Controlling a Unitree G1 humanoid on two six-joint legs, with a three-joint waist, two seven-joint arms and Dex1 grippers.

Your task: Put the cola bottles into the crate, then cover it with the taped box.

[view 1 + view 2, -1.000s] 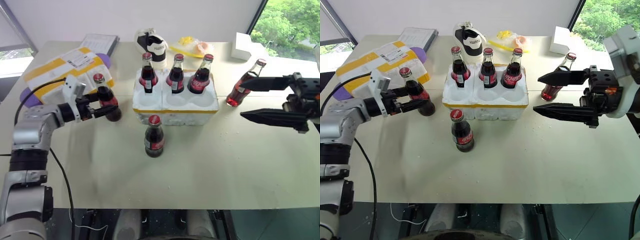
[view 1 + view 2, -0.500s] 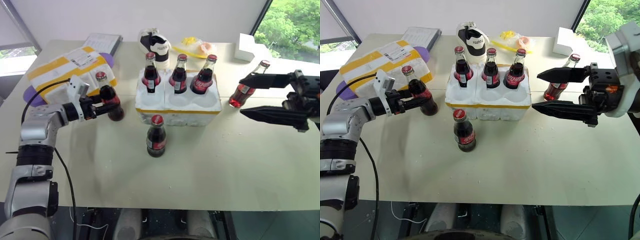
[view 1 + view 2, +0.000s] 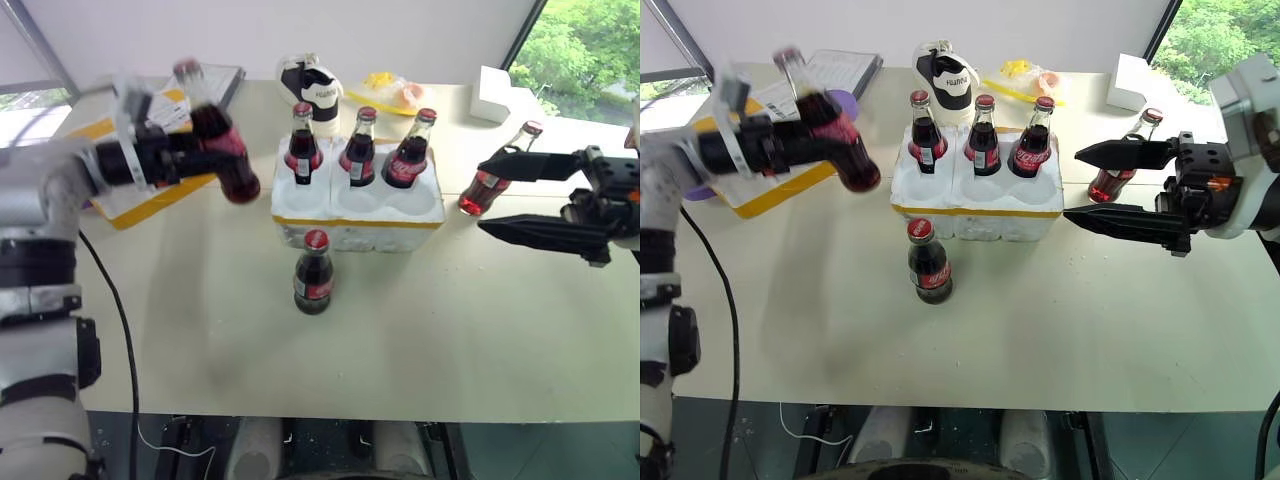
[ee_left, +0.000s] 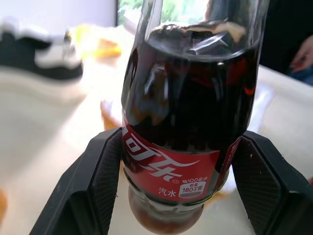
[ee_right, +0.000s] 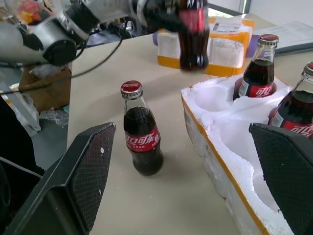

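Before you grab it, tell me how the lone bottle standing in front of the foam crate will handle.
The lone bottle is tall and narrow, so a sideways nudge would probably tip it, and it could then roll. It looks like smooth glass, likely slippery and breakable if dropped. Nearly full of dark cola, it is probably heavy for its size.

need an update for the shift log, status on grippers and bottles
Left gripper shut on lifted cola bottle. Right gripper open, empty. Crate holds three. Nothing blocking.
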